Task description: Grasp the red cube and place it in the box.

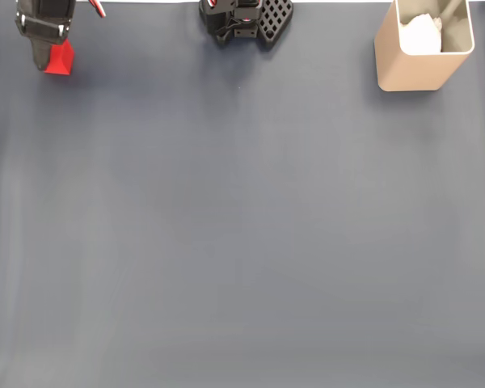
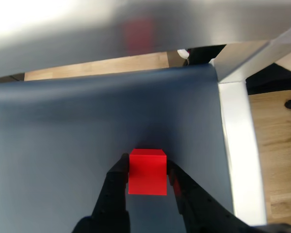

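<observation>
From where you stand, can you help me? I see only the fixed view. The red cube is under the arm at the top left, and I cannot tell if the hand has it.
Observer: In the wrist view, the red cube sits between the two fingers of the hand, one finger on each side, close against it.
Operator: Is the cube lifted already?
Observer: I cannot tell for certain. The wrist view shows the dark mat directly behind the cube, with no clear gap.
Operator: Is there something near the cube that I can hit?
Observer: The mat's edge and a white table border run just to the right of the cube in the wrist view.
</observation>
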